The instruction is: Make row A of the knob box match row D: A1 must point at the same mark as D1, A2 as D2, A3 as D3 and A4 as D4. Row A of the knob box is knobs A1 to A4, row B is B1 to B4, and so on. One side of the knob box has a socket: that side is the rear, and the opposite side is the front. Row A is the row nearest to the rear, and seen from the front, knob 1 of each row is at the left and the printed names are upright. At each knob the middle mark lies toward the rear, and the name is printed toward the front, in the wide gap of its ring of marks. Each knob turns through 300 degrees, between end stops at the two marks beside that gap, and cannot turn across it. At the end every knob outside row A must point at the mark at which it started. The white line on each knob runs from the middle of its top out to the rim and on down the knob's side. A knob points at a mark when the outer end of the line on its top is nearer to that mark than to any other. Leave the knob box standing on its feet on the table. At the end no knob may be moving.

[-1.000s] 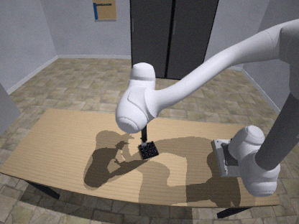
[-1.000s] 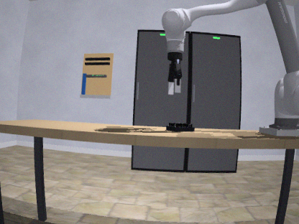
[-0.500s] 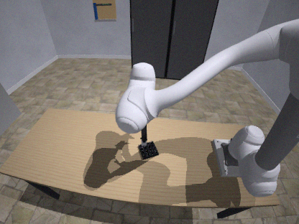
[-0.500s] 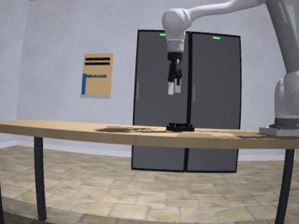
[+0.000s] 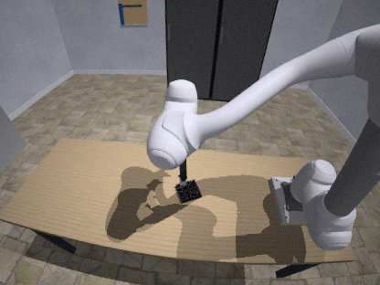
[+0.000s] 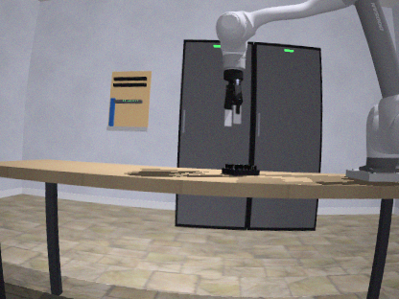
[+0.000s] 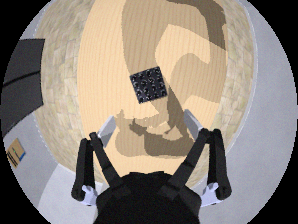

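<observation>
The knob box [image 5: 189, 191] [image 6: 240, 170] [image 7: 148, 86] is a small black square box that stands flat on the wooden table [image 5: 68, 183] [image 6: 72, 173] [image 7: 107, 36], near the table's middle. Its knobs and marks are too small to read in any view. My gripper [image 6: 232, 118] [image 7: 148, 118] is open and empty. It hangs high above the box, fingers pointing down. In the top view a finger shows below the arm's wrist housing. In the wrist view the box lies a little beyond the fingertips.
The robot's base plate [image 5: 279, 201] [image 6: 369, 175] is mounted at the table's right end. Dark double doors [image 5: 219, 41] [image 6: 249, 134] stand behind the table. The arm casts a large shadow [image 5: 137, 205] on the table around the box.
</observation>
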